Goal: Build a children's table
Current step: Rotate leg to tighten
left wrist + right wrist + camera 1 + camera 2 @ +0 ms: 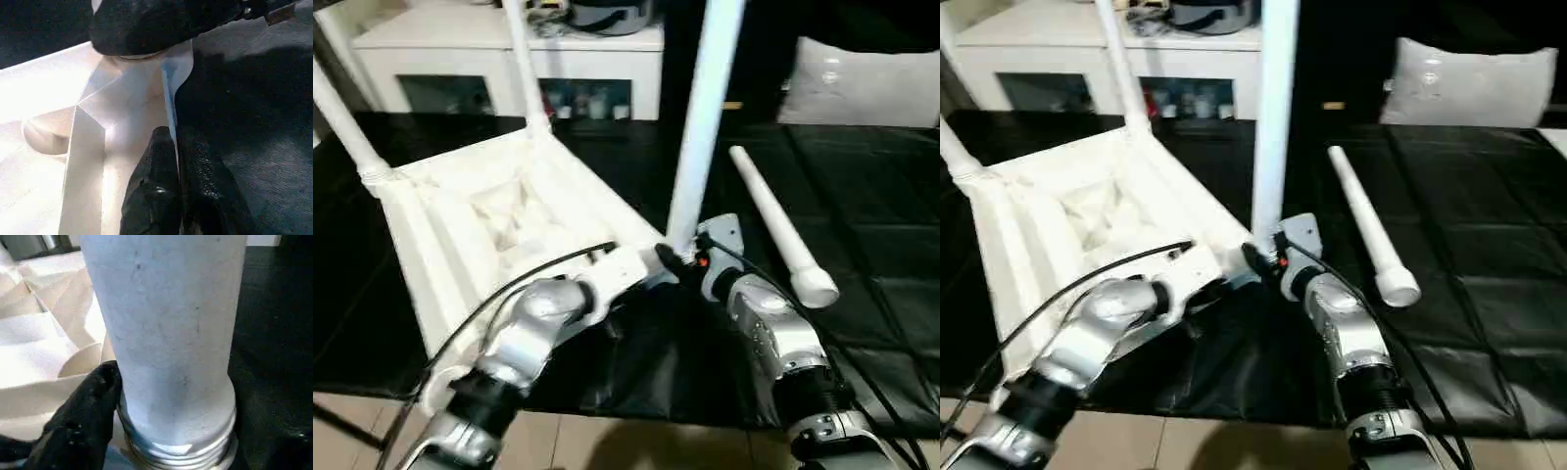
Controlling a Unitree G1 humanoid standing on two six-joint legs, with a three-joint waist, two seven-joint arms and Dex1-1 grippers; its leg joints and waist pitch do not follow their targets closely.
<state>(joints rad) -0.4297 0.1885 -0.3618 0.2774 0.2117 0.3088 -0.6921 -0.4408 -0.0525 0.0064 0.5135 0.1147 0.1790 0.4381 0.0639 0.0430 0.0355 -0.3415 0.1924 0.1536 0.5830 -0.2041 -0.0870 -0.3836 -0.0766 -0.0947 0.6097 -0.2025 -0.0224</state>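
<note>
Four legs counted: three upright in tabletop (460,225), one (781,227) loose on black surface (871,225). Left gripper (178,161) clamped on tabletop rim; right gripper (690,257) closed around leg (705,127).

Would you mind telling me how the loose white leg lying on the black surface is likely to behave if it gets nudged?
The loose leg is round and lies flat on the black-covered surface, so it would probably roll. Because it tapers, it would likely curve around its narrow end instead of travelling straight. It looks like rigid, probably hollow plastic, so it should be light and stay stiff when lifted.
</note>
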